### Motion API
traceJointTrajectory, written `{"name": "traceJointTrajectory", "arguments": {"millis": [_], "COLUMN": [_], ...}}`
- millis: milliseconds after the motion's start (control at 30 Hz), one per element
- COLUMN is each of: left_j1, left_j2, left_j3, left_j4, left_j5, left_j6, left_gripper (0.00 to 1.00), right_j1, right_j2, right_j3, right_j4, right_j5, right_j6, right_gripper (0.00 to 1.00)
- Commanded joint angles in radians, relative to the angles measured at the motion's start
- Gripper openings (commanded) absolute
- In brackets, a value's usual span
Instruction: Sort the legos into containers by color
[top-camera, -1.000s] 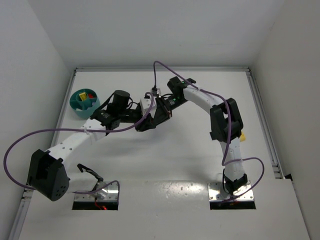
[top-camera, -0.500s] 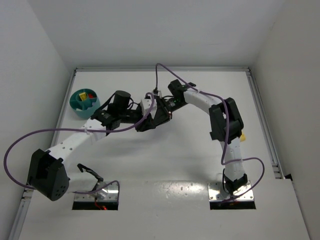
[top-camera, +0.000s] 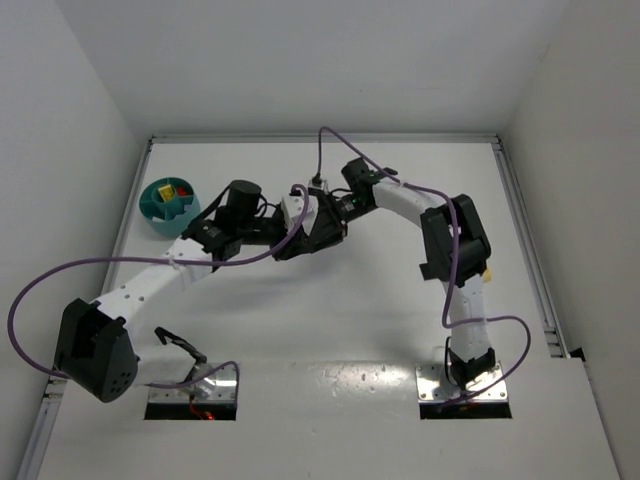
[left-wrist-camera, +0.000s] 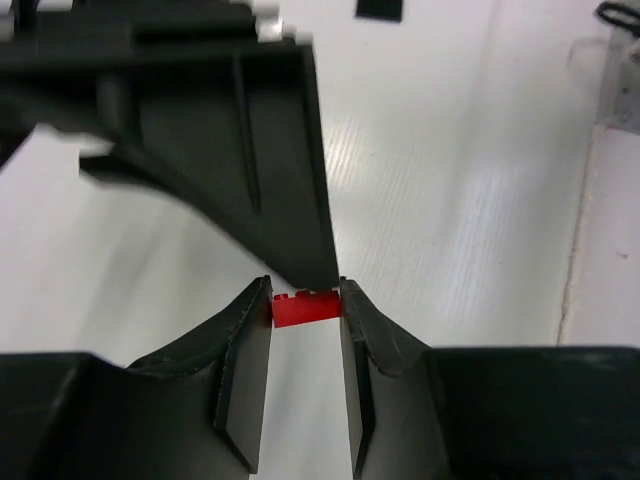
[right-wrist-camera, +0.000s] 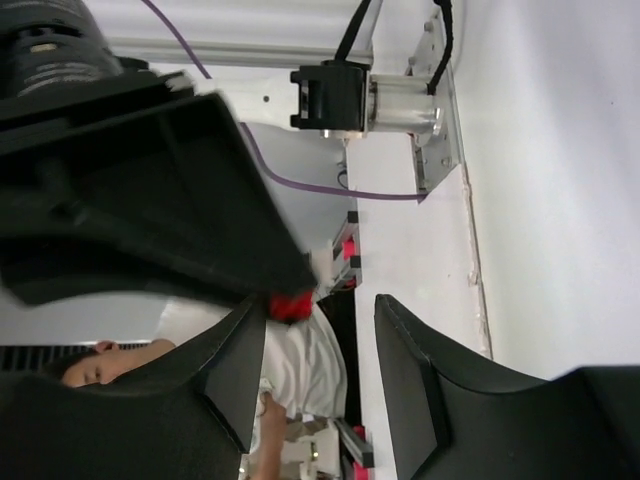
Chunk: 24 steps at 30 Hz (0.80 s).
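Left wrist view: red brick pinched where two arms met

The left tool (left-wrist-camera: 304, 298) was clamped on a tiny red plastic lego brick (left-wrist-camera: 308, 309), its two pads pressing the brick's ends right at their tips. One finger of the right tool (right-wrist-camera: 320, 308) lay against the brick's top edge, but that tool's jaws stood wide apart and gripped nothing. Both tools met over the middle of the white bench (top-camera: 330, 310), a little toward its far edge. This looked like a hand-over, probably so that the arm nearer the bowl could carry the piece. The round teal plastic bowl with inner compartments (top-camera: 168, 205) sat near the far left corner, well apart from both tools. It held yellow and red pieces, so its red compartment seemed the brick's likely destination.
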<state>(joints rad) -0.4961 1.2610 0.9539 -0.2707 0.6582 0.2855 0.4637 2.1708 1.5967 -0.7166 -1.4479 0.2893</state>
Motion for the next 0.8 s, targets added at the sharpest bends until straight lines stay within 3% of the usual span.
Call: {"name": "traceJointTrajectory", "arguments": {"millis": [0,267,367,600,767], "left_j1": [0.031,0.082,0.117,0.293,0.464], "left_j2": [-0.055,-0.112,-0.123,-0.028,0.164], "left_j3": [-0.012,-0.067,-0.067,0.106,0.298], "left_j4": [-0.041,-0.101,-0.111,-0.120,-0.186], "left_j5": [-0.048,-0.072,-0.098,-0.255,-0.304], "left_j6": [0.038,0.066,0.066,-0.005,-0.025], "left_gripper": [0.04,0.04,0.04,0.04,0.03], "right_j1": [-0.083,-0.209,-0.231,-0.240,-0.240], "right_j2": [-0.066,-0.066,-0.066,-0.123,-0.144], "right_j3": [0.038,0.081,0.126,0.169,0.189], "right_j4": [-0.017,-0.078,-0.162,-0.270,-0.303], "right_j5": [-0.154,-0.042,0.069,0.453,0.573], "right_j6": [0.001,-0.033,-0.117,-0.231,-0.274], "right_gripper": [0.49,0.49,0.49,0.49,0.49]}}
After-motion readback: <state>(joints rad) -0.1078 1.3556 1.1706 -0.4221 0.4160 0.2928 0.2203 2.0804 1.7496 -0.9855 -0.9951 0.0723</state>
